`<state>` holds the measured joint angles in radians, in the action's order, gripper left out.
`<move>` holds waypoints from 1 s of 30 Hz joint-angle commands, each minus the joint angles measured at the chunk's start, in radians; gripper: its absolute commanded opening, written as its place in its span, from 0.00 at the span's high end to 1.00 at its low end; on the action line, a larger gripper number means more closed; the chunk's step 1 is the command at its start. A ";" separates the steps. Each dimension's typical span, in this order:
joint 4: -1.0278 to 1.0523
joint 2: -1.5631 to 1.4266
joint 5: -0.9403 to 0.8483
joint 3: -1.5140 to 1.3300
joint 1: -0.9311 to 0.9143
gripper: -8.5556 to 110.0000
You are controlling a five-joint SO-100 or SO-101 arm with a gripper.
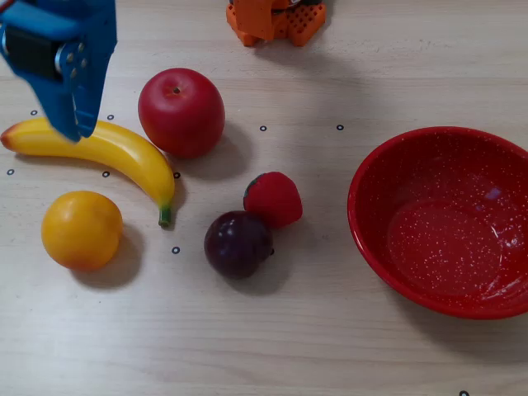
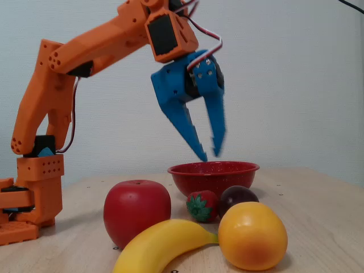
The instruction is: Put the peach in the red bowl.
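The peach (image 1: 82, 229) is a smooth yellow-orange ball at the left of the overhead view, below the banana; in the fixed view it (image 2: 252, 235) sits at the front. The red bowl (image 1: 375, 165) with white speckles stands empty at the right; in the fixed view it (image 2: 193, 173) is at the back. My blue gripper (image 1: 78, 132) hangs in the air over the banana's left part, above and apart from the peach. In the fixed view the gripper (image 2: 209, 154) points down with its jaws open and empty.
A yellow banana (image 1: 115, 150) and a red apple (image 1: 181, 111) lie beyond the peach; a strawberry (image 1: 274, 199) and a dark purple plum (image 1: 238, 243) lie between the peach and the bowl. The orange arm base (image 1: 275, 20) is at the far edge. The table is light wood.
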<state>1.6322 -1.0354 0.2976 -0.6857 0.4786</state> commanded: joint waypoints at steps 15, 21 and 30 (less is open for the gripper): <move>0.210 0.186 0.143 0.249 0.060 0.46; 0.173 0.285 0.155 0.261 0.055 0.45; 0.061 0.403 0.172 0.293 0.046 0.45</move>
<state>1.7288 -0.5937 0.4464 -0.4755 0.5200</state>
